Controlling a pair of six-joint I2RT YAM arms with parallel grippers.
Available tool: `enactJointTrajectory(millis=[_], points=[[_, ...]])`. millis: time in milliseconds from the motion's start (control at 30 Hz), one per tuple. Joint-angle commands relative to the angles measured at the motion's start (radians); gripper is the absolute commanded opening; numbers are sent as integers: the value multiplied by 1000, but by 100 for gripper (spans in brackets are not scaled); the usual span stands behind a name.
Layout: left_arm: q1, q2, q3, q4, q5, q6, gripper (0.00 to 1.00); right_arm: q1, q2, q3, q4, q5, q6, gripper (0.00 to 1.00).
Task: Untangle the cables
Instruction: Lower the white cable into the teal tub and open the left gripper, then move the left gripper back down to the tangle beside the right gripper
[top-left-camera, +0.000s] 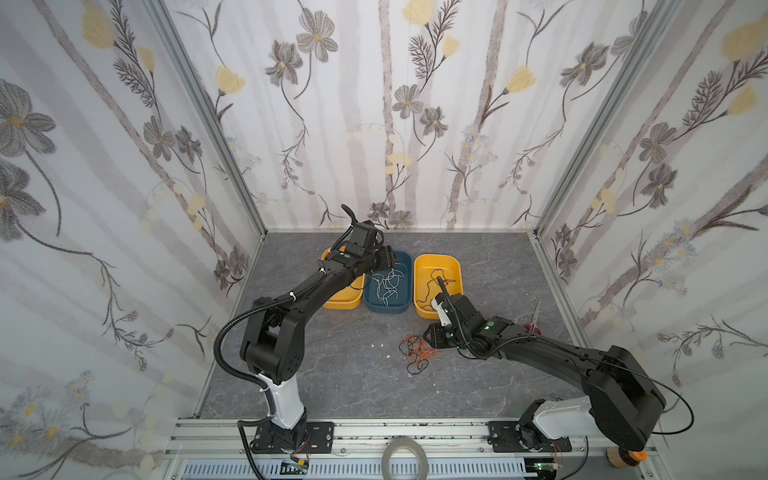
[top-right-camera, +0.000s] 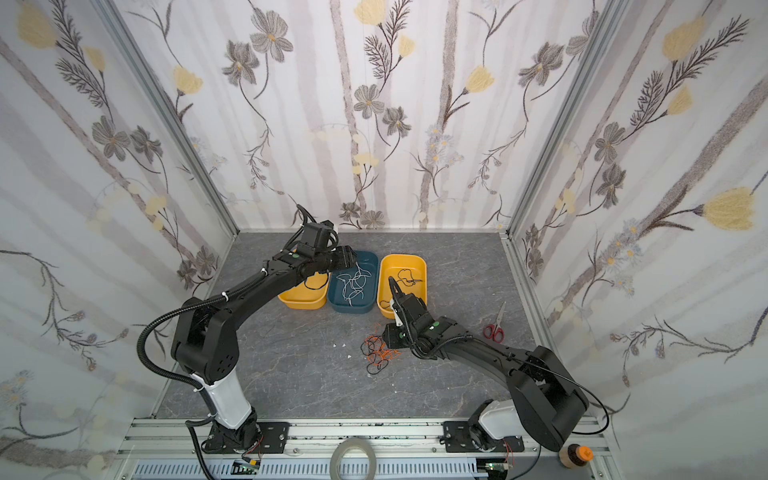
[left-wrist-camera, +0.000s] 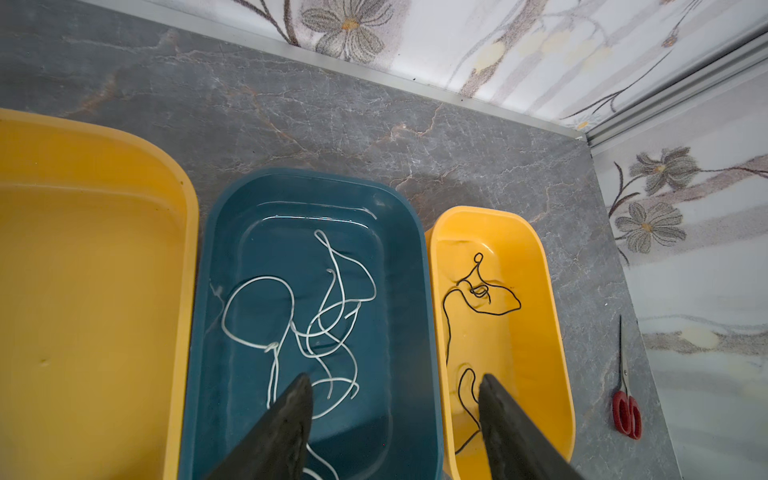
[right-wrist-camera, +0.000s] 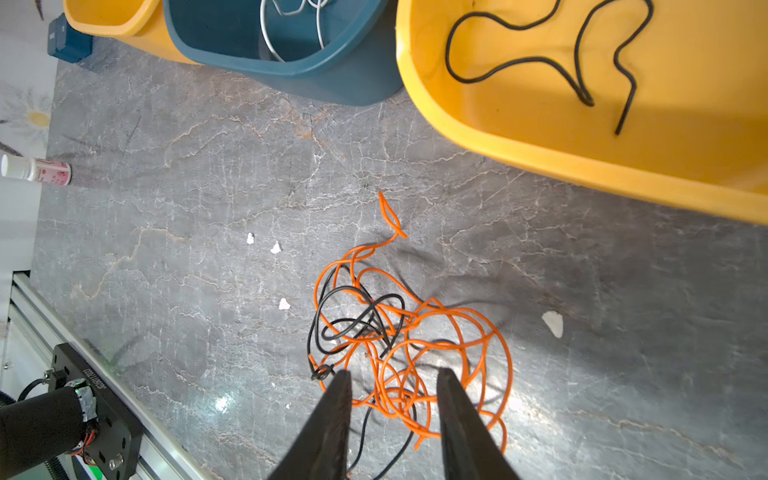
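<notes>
A tangle of orange and black cables (right-wrist-camera: 399, 340) lies on the grey table, seen in both top views (top-left-camera: 417, 351) (top-right-camera: 376, 351). My right gripper (right-wrist-camera: 392, 378) hovers open just over the tangle's right side, with nothing between its fingers. White cables (left-wrist-camera: 307, 320) lie loose in the blue tray (left-wrist-camera: 316, 176). A black cable (left-wrist-camera: 478, 295) lies in the yellow tray (left-wrist-camera: 498, 216) beside it. My left gripper (left-wrist-camera: 395, 386) hangs open and empty above the blue tray, at its far end in a top view (top-left-camera: 388, 257).
A second yellow tray (top-left-camera: 340, 301) sits left of the blue one, partly under the left arm. Red-handled scissors (top-left-camera: 534, 322) lie at the right. Small white scraps (right-wrist-camera: 552, 324) dot the table. A tape roll (top-left-camera: 405, 457) rests on the front rail.
</notes>
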Motion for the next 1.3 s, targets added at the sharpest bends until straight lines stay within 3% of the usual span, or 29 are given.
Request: enactJointTrajectory(millis=[0,167,500,667,833,1000,1133,1267], points=[[-9,-58,-70,-4,23,23,66,-1,-7,8,-42,13,-6,40],[-22,-172,-223,57,69,-9,66,1,13,25,-84,-1,-9,41],[-81,-378,-525,170,133,-89,66,4,72,23,-127,79,38,40],[-120,-416,-663,266,186,-137,66,17,97,2,-79,72,65,28],[-168,-391,-744,382,218,-181,66,33,86,4,-60,87,74,13],[-226,-305,-754,448,233,-193,66,77,58,-4,-22,68,67,5],[-261,-217,-750,511,252,-211,64,82,46,-5,10,34,48,2],[-292,-141,-731,535,241,-217,51,86,29,-8,8,22,25,7]])
